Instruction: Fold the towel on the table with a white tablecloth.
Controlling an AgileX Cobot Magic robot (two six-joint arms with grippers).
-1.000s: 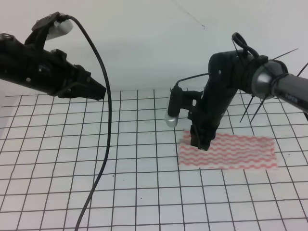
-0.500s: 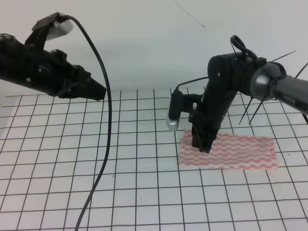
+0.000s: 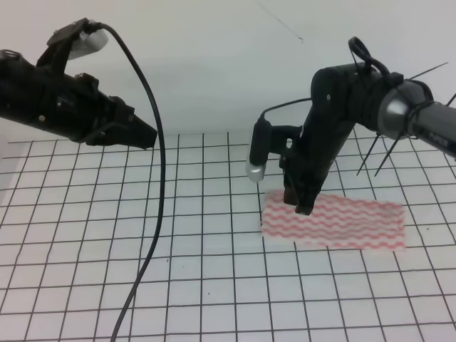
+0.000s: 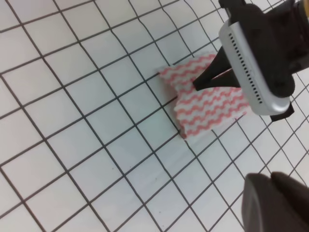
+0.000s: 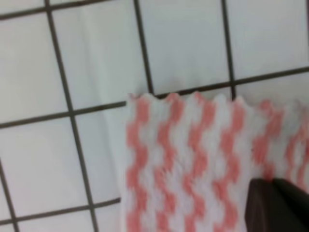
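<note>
Claws first: the right claw (image 3: 304, 206) points straight down onto the left end of the towel (image 3: 335, 224), its tips at the cloth. From the left wrist view its fingers come together to a point on the fabric, and the towel's near edge looks slightly lifted beside it, so it appears to be pinching the cloth, though the pinch itself is not plainly shown. The left claw (image 3: 146, 135) hangs high above the table at far left, well apart from the towel. Whether it is open or closed cannot be told.

Largest thing in view is the table with a white tablecloth (image 3: 142, 242), printed with a grid of thin black lines and filling every view. On it, right of centre, lies the towel, a thin rectangle with pinkish-red and white wavy stripes, spread long-side across. A black cable (image 3: 158, 185) dangles from the left arm across the grid. A small silver camera (image 3: 255, 169) hangs beside the right claw.

Judging by the layout, folding has barely begun: the towel is mostly flat and single-layered, with only its left end being taken up. Carrying that end over to the far end remains.
</note>
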